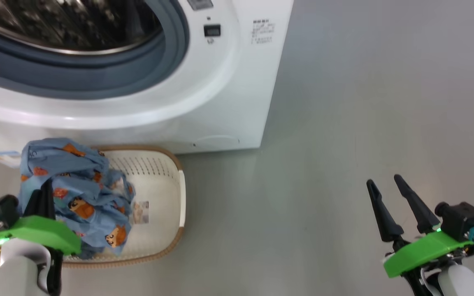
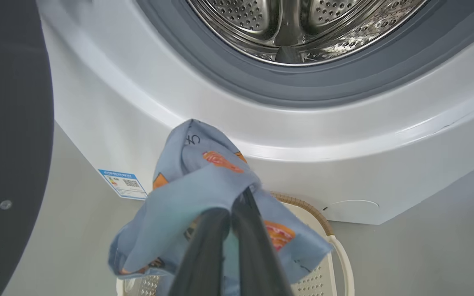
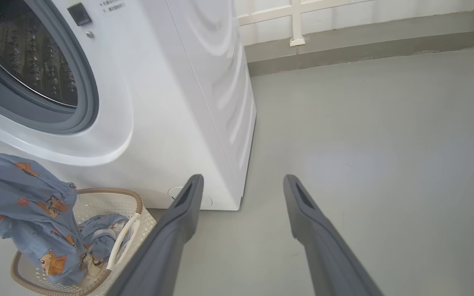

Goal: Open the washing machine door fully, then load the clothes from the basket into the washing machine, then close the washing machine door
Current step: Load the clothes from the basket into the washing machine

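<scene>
Mid-loading, apparently: clothes (image 1: 76, 185) clamped in the closed left gripper (image 2: 233, 203), lifted over basket (image 1: 181, 193), just below open drum (image 2: 294, 24) of washer (image 1: 220, 102), door (image 2: 6, 144) swung aside; right gripper (image 1: 383, 180) spread apart, empty. Next, likely: raise and push forward over gasket (image 2: 344, 82), then release. No brand readable; blue QR sticker (image 2: 122, 183), label (image 1: 140, 211) in basket, front print (image 1: 262, 31) too small.

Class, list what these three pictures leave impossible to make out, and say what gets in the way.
- Head view: hanging clothes cover the basket on its left half.
- Left wrist view: the door is cut off by the left edge, so its opening angle is unclear.
- Left wrist view: the tips of the left claw are buried in cloth.
- Head view: the printed text on the washing machine is too small.
</scene>
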Robot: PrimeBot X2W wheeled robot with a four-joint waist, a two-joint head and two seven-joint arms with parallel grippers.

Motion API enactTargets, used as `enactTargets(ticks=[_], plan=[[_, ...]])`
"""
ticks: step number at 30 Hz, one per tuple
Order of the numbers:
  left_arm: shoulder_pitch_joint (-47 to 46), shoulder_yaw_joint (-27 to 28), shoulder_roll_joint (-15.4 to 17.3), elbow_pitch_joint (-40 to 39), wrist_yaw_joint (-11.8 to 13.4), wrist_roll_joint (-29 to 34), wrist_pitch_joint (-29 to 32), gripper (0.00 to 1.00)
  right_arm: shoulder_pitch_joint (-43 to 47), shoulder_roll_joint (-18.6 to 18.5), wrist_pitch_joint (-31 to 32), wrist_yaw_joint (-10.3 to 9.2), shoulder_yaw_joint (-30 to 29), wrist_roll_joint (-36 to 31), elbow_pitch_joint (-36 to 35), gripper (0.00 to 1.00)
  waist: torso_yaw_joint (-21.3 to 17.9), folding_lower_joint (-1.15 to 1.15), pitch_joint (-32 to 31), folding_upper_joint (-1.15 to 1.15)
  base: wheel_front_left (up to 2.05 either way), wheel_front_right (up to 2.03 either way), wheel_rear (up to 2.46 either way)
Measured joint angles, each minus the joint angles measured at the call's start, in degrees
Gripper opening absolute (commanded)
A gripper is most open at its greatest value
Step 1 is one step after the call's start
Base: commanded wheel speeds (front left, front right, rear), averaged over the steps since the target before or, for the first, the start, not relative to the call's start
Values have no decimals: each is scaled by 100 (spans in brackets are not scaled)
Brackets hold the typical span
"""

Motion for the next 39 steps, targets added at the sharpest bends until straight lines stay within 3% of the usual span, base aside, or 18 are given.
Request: enactTargets(ticks=[21,29,39], plan=[[2818,382,-486,-3472,-42,446,-16,0,864,-69,0,0,-269,64,-38,100,58,0,-1097,0,0,0,0],[3239,470,-697,-3919,-42,463,-16,0,944,-58,0,0,-381,64,-102,100,56,0,-1048,0,0,0,0],[3015,371,-635,-4023,-42,349,-16,0,934,-47,0,0,-397,63,-183,100,27,0,-910,0,0,0,0]])
